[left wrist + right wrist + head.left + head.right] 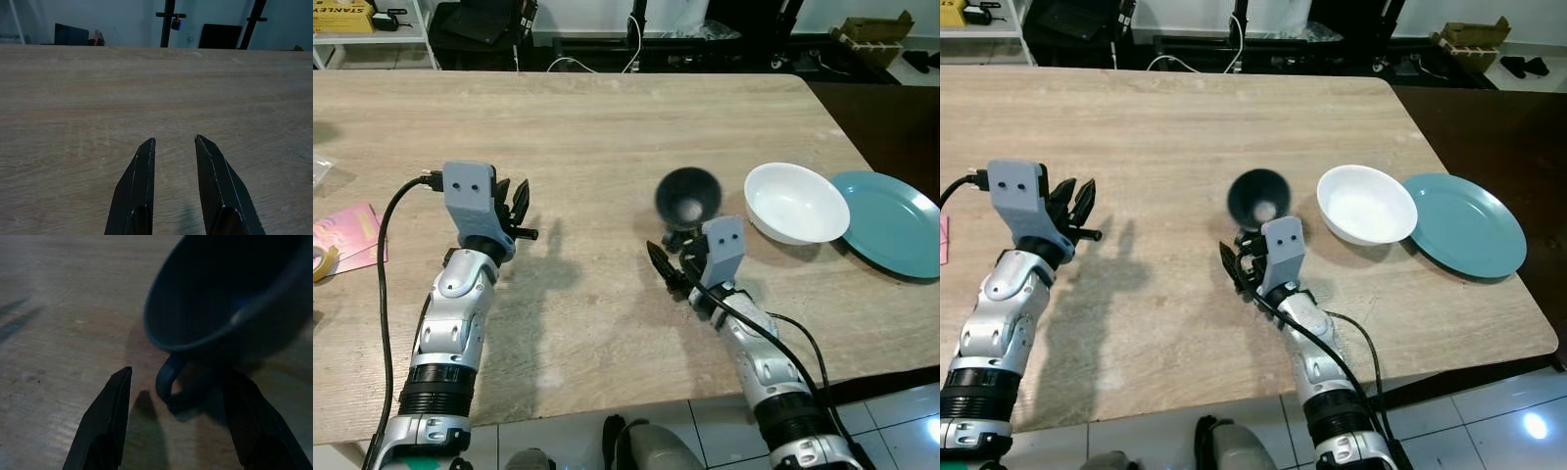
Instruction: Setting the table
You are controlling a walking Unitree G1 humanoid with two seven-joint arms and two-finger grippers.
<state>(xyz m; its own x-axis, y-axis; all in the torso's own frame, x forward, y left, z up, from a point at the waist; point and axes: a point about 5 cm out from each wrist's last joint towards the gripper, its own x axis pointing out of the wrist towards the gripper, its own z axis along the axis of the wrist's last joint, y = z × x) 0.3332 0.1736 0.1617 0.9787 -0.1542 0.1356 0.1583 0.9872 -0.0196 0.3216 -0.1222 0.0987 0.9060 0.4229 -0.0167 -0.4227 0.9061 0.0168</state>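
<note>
A dark blue cup stands tilted and blurred on the wooden table, just right of its middle. My right gripper is open right behind it, on the side nearer me. The cup's handle sits between the two spread fingers, and one finger lies close under the cup's base. I cannot tell whether it touches. My left gripper hovers low over bare wood at the left, open with nothing between its fingers.
A white bowl sits right of the cup, touching a teal plate near the table's right edge. A pink sheet and a tape roll lie at the far left. A dark table adjoins on the right.
</note>
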